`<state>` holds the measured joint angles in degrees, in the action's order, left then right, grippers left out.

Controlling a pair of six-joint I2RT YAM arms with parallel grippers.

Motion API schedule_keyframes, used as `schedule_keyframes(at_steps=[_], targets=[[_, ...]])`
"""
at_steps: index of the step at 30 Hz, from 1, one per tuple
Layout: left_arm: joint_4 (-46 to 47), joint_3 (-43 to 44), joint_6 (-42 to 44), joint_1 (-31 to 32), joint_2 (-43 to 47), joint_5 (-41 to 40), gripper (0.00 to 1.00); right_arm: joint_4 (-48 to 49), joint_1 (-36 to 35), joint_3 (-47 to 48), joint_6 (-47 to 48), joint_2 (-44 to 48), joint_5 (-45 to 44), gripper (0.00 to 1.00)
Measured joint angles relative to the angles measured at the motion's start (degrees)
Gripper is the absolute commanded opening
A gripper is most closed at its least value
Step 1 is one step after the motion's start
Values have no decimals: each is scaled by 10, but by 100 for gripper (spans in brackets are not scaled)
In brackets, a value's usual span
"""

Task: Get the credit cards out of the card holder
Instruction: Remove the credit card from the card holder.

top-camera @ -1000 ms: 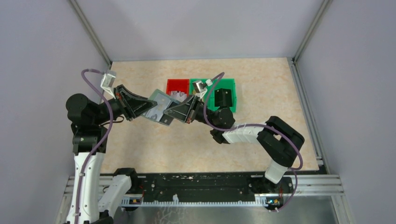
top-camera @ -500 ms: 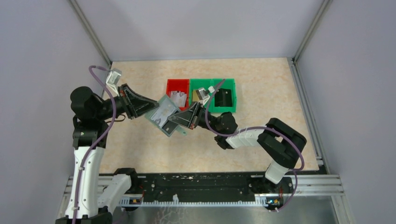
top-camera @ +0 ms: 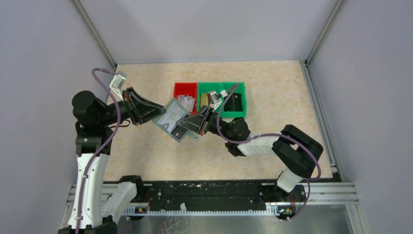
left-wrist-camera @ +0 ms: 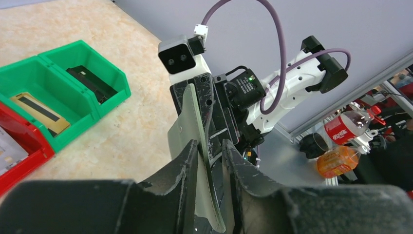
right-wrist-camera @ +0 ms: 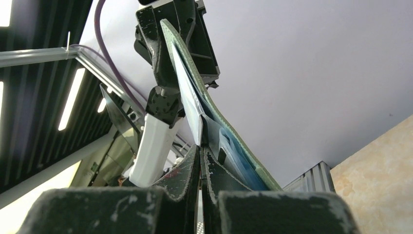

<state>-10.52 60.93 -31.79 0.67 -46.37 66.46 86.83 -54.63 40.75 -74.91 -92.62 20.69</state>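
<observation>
Starting at the near edge of the worktop [top-camera: 160, 161], we see both arms stretch inward and meet above its left-centre, well off the surface. Between them hangs the card holder [top-camera: 170, 118], open and tilted, with its pale pocketed inside facing up in the top view.

The left gripper [top-camera: 157, 115] is slightly open around the holder's left edge. In its wrist view the two fingers [left-wrist-camera: 187, 163] stand a little apart on either side of the grey-green cover, which shows edge-on. The right gripper [top-camera: 184, 125] meets the holder from the opposite side, at its near-right edge. In the right wrist view its jaws are almost together, pinching the lower corner of a thin pale card [right-wrist-camera: 187, 100] that stands a little off the holder's blue-grey lining. Whether that card is free of its pocket we cannot tell.

Beyond the holder, toward the far edge, three bins sit touching in a row. The red bin [top-camera: 185, 84], just beside the holder's far corner, has pale pieces [top-camera: 186, 101] in it. Next comes a green bin [top-camera: 207, 84] holding a yellowish card [left-wrist-camera: 39, 111], then a second green bin [top-camera: 234, 84] holding a dark card [left-wrist-camera: 90, 84].
</observation>
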Motion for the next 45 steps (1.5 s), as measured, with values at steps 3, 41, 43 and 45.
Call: schedule_keyframes(at_steps=[3,41,43,45], targets=[[0,-1,2,0,1,9,29,1,0,0,4,0,-1,0],[1,1,18,0,-3,6,0,-11,-2,18,38,16,2,41],[12,3,6,0,-3,4,0,-12,-6,20,38,16,-1,42],[23,4,-9,0,-2,3,0,-13,-10,27,38,16,-3,43]])
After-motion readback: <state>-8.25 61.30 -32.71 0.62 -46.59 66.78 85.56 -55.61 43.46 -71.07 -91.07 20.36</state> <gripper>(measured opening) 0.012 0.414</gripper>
